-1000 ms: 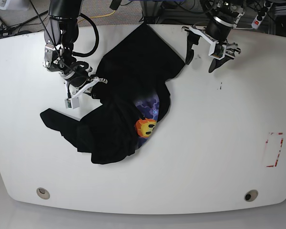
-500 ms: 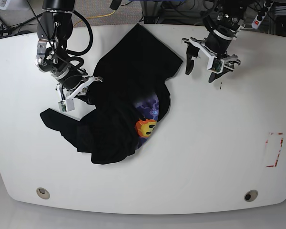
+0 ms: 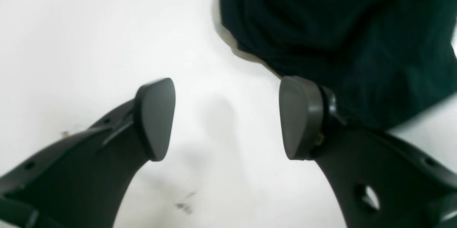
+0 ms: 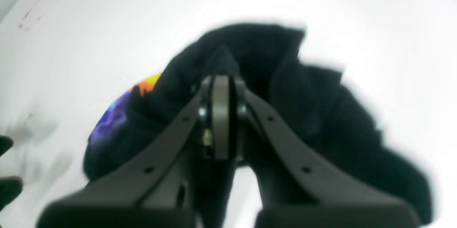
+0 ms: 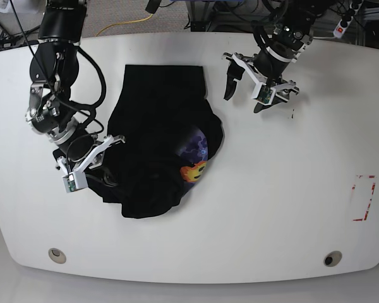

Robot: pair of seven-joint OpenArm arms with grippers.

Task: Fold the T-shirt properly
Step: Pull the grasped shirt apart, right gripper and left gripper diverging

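Note:
The black T-shirt (image 5: 158, 126) lies crumpled left of the table's middle, with its orange face print (image 5: 194, 169) showing at its right edge. My right gripper (image 5: 101, 169) sits at the shirt's left side. In the right wrist view this gripper (image 4: 221, 78) is shut, with black cloth (image 4: 314, 114) bunched at and around its tip and the print (image 4: 117, 114) to the left. My left gripper (image 5: 243, 98) hangs open just right of the shirt's far corner. In the left wrist view it (image 3: 226, 96) has bare table between its pads, and the shirt's edge (image 3: 339, 42) lies beyond its right finger.
The white table (image 5: 290, 189) carries a red tape mark (image 5: 364, 197) at the right and two round holes (image 5: 57, 255) (image 5: 332, 259) near the front edge. A small dark smudge (image 5: 293, 114) lies by the left gripper. Cables run behind the far edge.
My right gripper has moved toward the front left, dragging the shirt with it, so the shirt's far edge has slid nearer. The open left gripper has shifted left toward the shirt.

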